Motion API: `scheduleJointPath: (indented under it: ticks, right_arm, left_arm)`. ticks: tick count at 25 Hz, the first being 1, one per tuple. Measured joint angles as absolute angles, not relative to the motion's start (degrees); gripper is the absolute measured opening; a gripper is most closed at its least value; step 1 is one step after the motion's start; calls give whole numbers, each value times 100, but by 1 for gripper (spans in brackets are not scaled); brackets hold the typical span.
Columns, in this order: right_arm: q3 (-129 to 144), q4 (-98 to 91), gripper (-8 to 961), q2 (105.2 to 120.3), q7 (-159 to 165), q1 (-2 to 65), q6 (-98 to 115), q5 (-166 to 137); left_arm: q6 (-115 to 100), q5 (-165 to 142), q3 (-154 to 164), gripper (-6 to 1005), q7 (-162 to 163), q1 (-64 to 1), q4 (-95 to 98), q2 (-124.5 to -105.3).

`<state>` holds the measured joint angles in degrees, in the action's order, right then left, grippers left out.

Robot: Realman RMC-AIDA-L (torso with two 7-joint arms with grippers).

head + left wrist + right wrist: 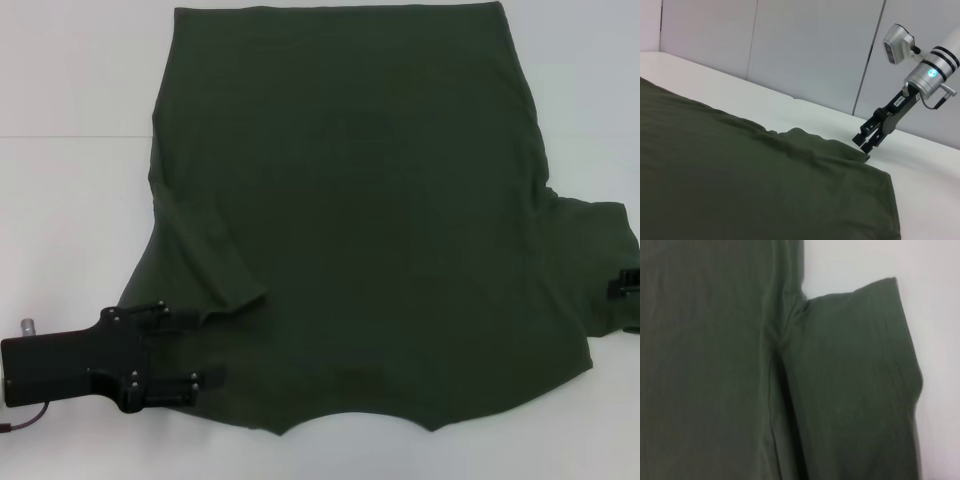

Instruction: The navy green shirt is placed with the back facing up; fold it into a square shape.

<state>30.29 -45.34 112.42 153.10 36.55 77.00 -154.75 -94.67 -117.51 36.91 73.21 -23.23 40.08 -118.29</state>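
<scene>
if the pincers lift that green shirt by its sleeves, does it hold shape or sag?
Likely sags: the navy green shirt lies limp, with soft creases at its sleeve. Probably light, thin fabric. It may drag rather than slide on the table, bunching near the left pincer.

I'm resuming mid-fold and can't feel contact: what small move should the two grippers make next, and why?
Probably close only the right one. The left gripper sits open at the edge of the navy green shirt, by the already folded-in left sleeve. The right gripper touches the right sleeve, which lies spread out. Gripping comes before any fold.
</scene>
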Motion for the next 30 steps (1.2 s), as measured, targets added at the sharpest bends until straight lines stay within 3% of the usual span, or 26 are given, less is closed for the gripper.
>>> scheduleJointPath:
  ticks: [30]
  right_arm:
    - [3032, -4267, 941, 11265, 15120, 3765, 7477, -15458]
  left_arm:
    - [-9439, -11751, 3691, 860, 7322, -2338, 3990, -11847]
